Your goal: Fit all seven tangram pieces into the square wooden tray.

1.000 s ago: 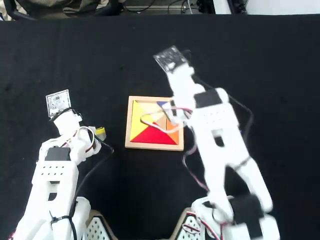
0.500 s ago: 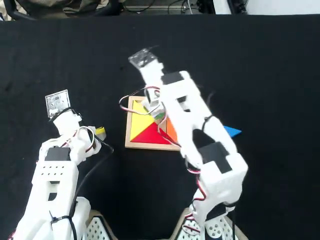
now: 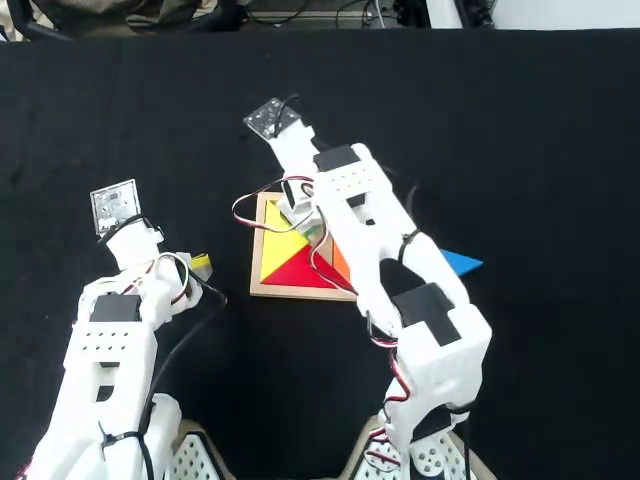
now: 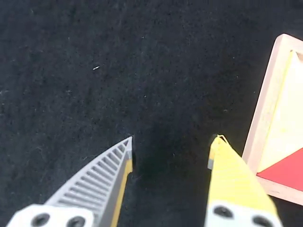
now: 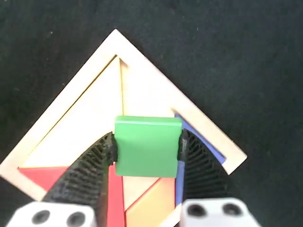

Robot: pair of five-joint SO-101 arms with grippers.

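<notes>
While our right claw [image 5: 147, 141] pinches the green square [image 5: 147, 156] over the tray [image 5: 161, 85], our left claw [image 4: 173, 140] sits spread beside it; a blue triangle [image 3: 462, 263] lies on the surface [image 3: 560, 150], partly behind our right arm [image 3: 400, 250].

Black cloth [image 3: 560, 130] covers the whole table; matte, evenly lit; a pale lint fleck [image 4: 95, 68] on the weave. Past the far edge, dark cables [image 3: 300, 14] lie tangled; a white panel [image 3: 565, 12] stands at one corner.

Green square [image 5: 147, 146] over part-filled wooden tray [image 5: 184, 108] — blue triangle [image 3: 458, 262] outside
</notes>
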